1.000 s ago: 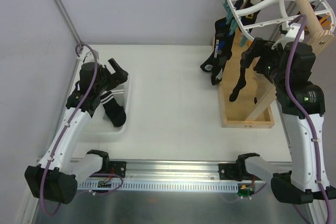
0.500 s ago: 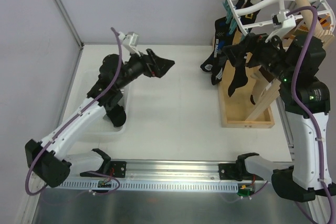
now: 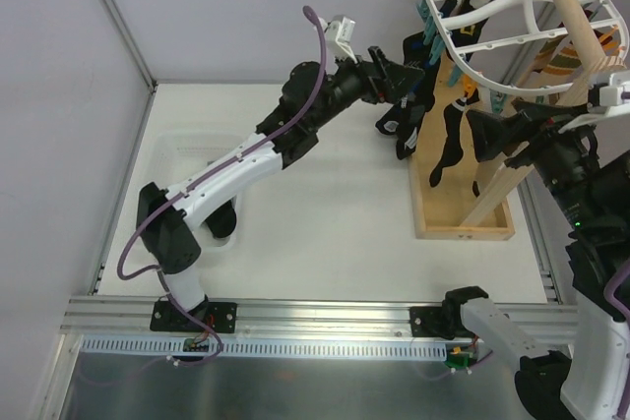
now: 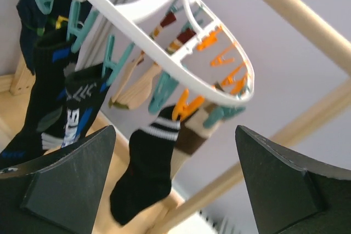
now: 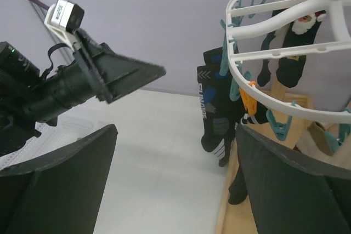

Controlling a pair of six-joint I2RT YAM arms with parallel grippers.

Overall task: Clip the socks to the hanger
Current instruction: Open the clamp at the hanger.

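The white oval hanger (image 3: 492,41) with teal and orange pegs hangs at the back right. Several mostly black socks (image 3: 407,115) dangle from its pegs. Another black sock (image 3: 219,219) lies in the basket on the left. My left gripper (image 3: 399,74) is stretched out beside the hanging socks, open and empty. In its wrist view a black sock with white stripes (image 4: 145,173) hangs from an orange peg between the spread fingers (image 4: 60,184), under the hanger (image 4: 164,42). My right gripper (image 3: 485,135) is open and empty under the hanger (image 5: 274,53), facing the socks (image 5: 216,108).
A wooden pole (image 3: 571,7) on a wooden base frame (image 3: 463,228) carries the hanger at the right. A translucent mesh basket (image 3: 187,135) sits at the left of the white table. The left arm spans the table's back middle.
The left arm swung up from the basket and across to the hanging socks, empty. The right gripper rose a little, staying by the socks.
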